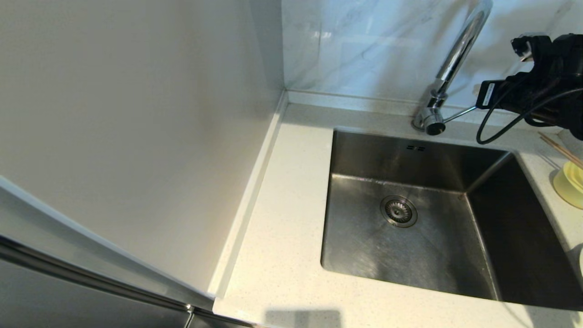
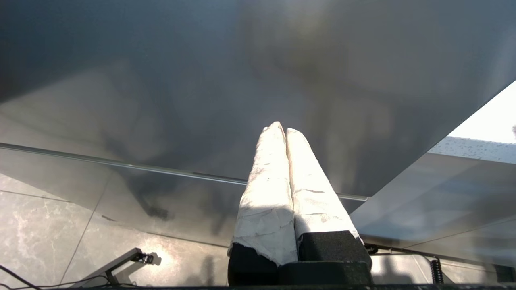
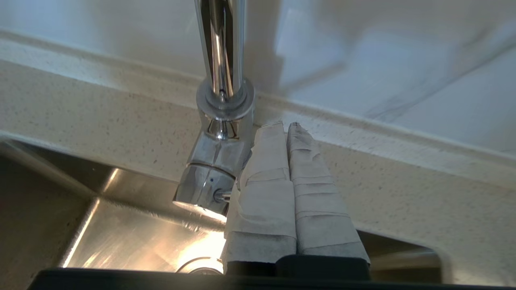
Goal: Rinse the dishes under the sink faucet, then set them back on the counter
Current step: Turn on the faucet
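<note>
Beside the faucet (image 3: pixel 221 80) base, your right claw (image 3: pixel 287 128), pressed together and empty, could slip off the thin lever (image 1: pixel 459 115).

Beside the shiny chrome faucet (image 1: pixel 457 59), my right gripper (image 3: pixel 287 125) is showing grey-white taped fingers. Around the faucet, the counter (image 1: pixel 291 191) is showing off-white with fine speckles. Right of the faucet, the bowl (image 1: pixel 570 183) is appearing pale yellow.

text: none legible | white label (image 1: pixel 486 94) on right arm: print too small to read | faucet (image 1: pixel 457 54), sink (image 1: pixel 360 155), counter (image 1: pixel 282 237), bowl (image 1: pixel 571 182): no readable marks, brands or numbers
</note>
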You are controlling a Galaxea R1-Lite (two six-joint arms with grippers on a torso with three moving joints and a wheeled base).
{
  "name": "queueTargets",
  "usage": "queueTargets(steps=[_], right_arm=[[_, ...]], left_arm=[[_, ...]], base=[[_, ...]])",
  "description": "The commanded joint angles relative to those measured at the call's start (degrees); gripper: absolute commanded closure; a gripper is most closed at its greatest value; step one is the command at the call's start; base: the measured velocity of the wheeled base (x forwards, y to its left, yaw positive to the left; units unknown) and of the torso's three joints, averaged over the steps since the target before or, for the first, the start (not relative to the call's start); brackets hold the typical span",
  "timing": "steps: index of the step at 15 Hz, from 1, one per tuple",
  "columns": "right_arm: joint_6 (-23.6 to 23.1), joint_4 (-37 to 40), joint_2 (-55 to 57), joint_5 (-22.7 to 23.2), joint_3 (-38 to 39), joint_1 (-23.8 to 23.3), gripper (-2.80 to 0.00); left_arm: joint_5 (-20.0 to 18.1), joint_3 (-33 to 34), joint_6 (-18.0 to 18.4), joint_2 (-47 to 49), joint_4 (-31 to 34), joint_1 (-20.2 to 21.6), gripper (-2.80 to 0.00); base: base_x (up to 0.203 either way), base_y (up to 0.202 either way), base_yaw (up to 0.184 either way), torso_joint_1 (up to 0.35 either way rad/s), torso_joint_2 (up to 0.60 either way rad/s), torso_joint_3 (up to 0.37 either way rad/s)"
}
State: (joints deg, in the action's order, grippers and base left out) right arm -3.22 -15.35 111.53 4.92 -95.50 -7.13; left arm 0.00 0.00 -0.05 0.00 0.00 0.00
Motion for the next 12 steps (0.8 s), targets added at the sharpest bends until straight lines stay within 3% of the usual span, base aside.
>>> queueTargets(steps=[1,12], right_arm=[[0.1,-0.1,1.1,0.1,0.0,0.0,0.0],[-0.1,-4.6,2.9,0.6,3.8,-0.6,0.0]], left_arm=[[0.0,0.0,0.1,0.0,0.0,0.0,0.0],[0.0,0.0,0.0,0.0,0.0,0.0,0.0]], base=[[0.0,0.0,0.0,0.0,0.0,0.0],[0.0,0.0,0.0,0.0,0.0,0.0]])
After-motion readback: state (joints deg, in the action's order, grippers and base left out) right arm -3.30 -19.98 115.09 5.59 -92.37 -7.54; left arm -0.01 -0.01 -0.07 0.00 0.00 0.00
